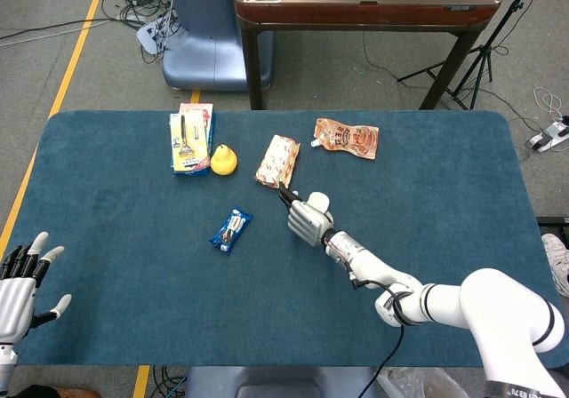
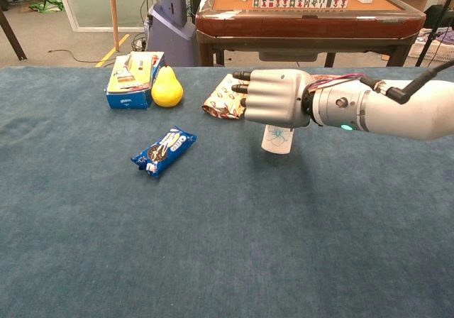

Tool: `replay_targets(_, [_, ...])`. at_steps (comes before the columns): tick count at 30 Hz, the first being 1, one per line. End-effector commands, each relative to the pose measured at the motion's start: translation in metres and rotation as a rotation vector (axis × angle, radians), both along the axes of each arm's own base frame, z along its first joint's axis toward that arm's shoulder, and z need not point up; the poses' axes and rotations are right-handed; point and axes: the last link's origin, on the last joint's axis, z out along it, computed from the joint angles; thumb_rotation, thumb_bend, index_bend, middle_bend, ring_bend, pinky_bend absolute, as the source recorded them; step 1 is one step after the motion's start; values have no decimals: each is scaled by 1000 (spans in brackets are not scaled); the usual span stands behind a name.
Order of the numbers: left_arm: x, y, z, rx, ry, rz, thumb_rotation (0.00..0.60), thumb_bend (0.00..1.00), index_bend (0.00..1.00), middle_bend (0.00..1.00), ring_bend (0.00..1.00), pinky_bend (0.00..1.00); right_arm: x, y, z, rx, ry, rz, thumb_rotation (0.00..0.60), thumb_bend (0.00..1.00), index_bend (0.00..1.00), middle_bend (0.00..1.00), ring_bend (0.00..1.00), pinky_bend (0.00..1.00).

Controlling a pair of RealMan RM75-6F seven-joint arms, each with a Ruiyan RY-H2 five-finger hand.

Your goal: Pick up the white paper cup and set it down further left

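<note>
My right hand (image 2: 275,98) grips the white paper cup (image 2: 278,139), which hangs below it with its blue flower print showing, a little above the blue tablecloth (image 2: 213,247). In the head view the right hand (image 1: 307,219) covers the cup partly, near the table's middle. My left hand (image 1: 20,279) hovers open at the front left edge, fingers spread, holding nothing.
A blue snack packet (image 2: 163,150) lies left of the cup. Behind are a patterned snack bag (image 2: 225,96), a yellow pear (image 2: 167,88), a blue box (image 2: 133,72) and an orange pouch (image 1: 346,138). A brown table (image 2: 312,13) stands beyond the far edge.
</note>
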Motion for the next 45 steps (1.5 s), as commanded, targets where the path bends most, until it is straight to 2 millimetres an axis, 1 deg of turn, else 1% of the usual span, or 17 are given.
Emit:
replay_targets(1, [0, 0, -1, -2, -2, 0, 600, 206, 181, 0, 9, 0, 0, 4, -1, -8, 1, 11, 600, 178, 235, 174, 25, 0])
replay_targets(5, [0, 0, -1, -2, -3, 0, 600, 206, 181, 0, 8, 0, -1, 10, 2, -22, -15, 1, 600, 133, 99, 115, 1, 0])
replay_targets(9, [1, 1, -1, -4, -1, -4, 600, 206, 181, 0, 7, 0, -3, 13, 7, -33, -43, -25, 600, 120, 12, 72, 0, 0])
replay_targets(11, [1, 1, 0, -4, 0, -6, 600, 206, 181, 0, 7, 0, -3, 14, 12, -37, -78, -51, 600, 101, 0, 51, 0, 0])
replay_targets(13, [3, 2, 0, -4, 1, -10, 600, 206, 180, 0, 6, 0, -1, 14, 20, -42, -153, -102, 600, 99, 0, 46, 0, 0])
replay_targets(16, [4, 4, 1, -6, 5, -12, 600, 206, 181, 0, 6, 0, 0, 13, 37, -44, -285, -173, 600, 99, 0, 47, 0, 0])
replay_targets(19, [6, 8, 1, -7, 7, -17, 600, 206, 181, 0, 6, 0, -1, 13, 55, -36, -441, -223, 600, 99, 0, 85, 0, 0])
replay_targets(22, [8, 11, 0, -8, 7, -27, 600, 206, 181, 0, 6, 0, -9, 16, 73, -29, -605, -319, 600, 100, 7, 134, 23, 0])
replay_targets(24, [10, 15, -1, -10, 10, -32, 600, 206, 181, 0, 6, 0, -17, 19, 85, -23, -737, -406, 600, 110, 37, 166, 64, 24])
replay_targets(28, [13, 21, -3, -10, 12, -40, 600, 206, 184, 0, 6, 0, -38, 21, 110, -62, -890, -501, 600, 141, 96, 220, 149, 201])
replay_targets(30, [14, 24, -3, -9, 13, -44, 600, 206, 185, 0, 6, 0, -51, 25, 122, -85, -947, -555, 600, 143, 113, 232, 172, 242])
replay_targets(35, [17, 30, -5, -3, 19, -48, 600, 206, 186, 0, 6, 0, -84, 42, 148, -151, -1029, -659, 600, 143, 133, 245, 188, 265])
replay_targets(38, [19, 34, -7, -6, 24, -47, 600, 206, 186, 0, 6, 0, -109, 61, 165, -201, -1075, -714, 600, 144, 140, 253, 194, 265])
replay_targets(41, [21, 36, -8, -6, 23, -52, 600, 206, 185, 0, 6, 0, -128, 82, 177, -231, -1096, -755, 600, 144, 148, 261, 194, 265])
replay_targets(45, [25, 36, -10, 1, 25, -56, 600, 206, 186, 0, 6, 0, -151, 109, 188, -263, -1095, -784, 600, 145, 148, 261, 194, 266])
